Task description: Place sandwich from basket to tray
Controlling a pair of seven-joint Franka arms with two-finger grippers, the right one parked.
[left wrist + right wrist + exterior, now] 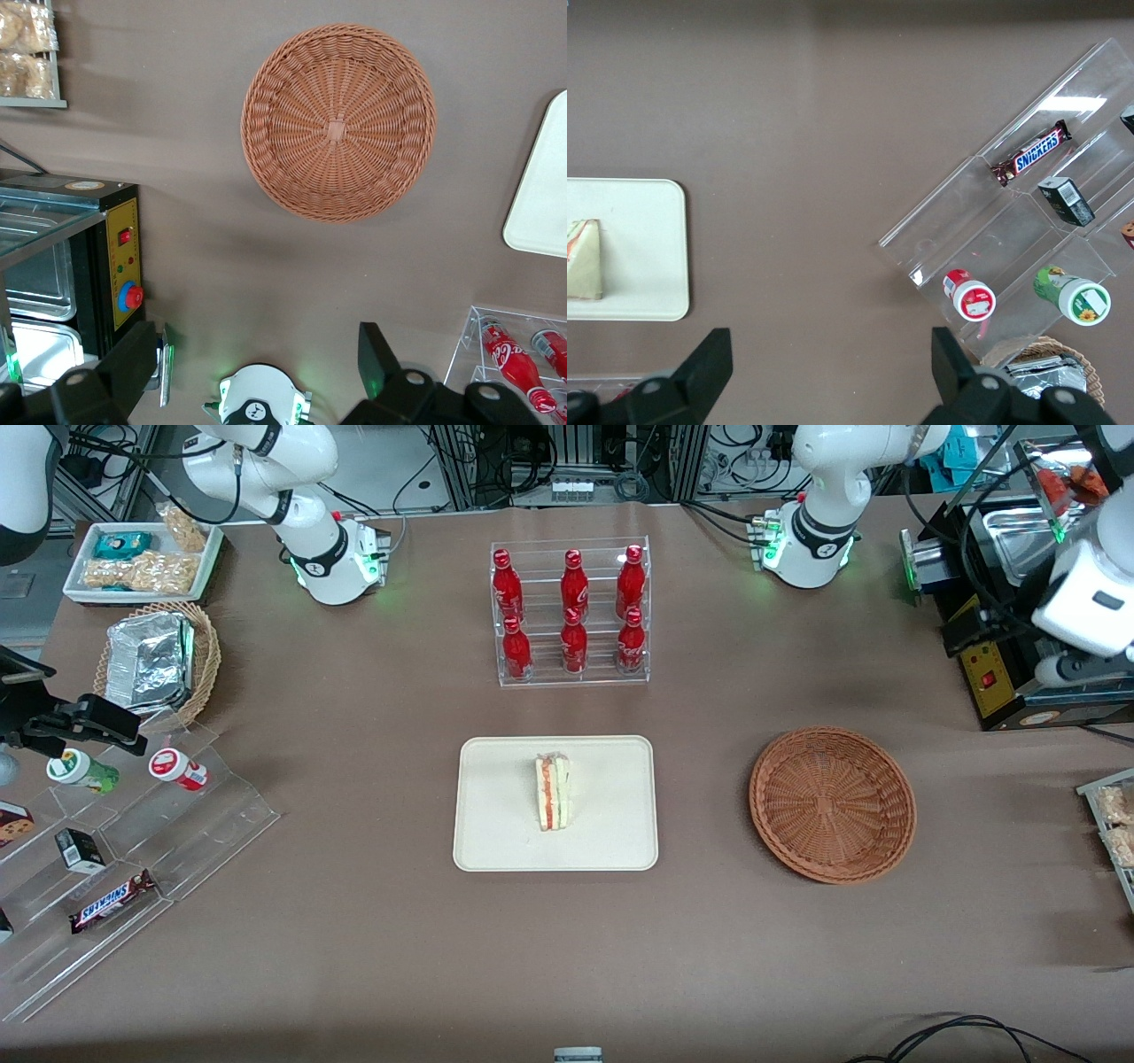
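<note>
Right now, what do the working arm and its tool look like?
The working arm is glossy white with black joint bands, a green light glowing at its round base, and black cables nearby. Its tool, up above the table near the basket, has two black fingers, spread open and empty.

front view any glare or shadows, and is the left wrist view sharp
Front view: even light, glints on the clear acrylic bottle rack, soft shadow beside the round reddish-brown wicker basket. Left wrist view: basket weave crisp; the open claw is dark, up close.
</note>
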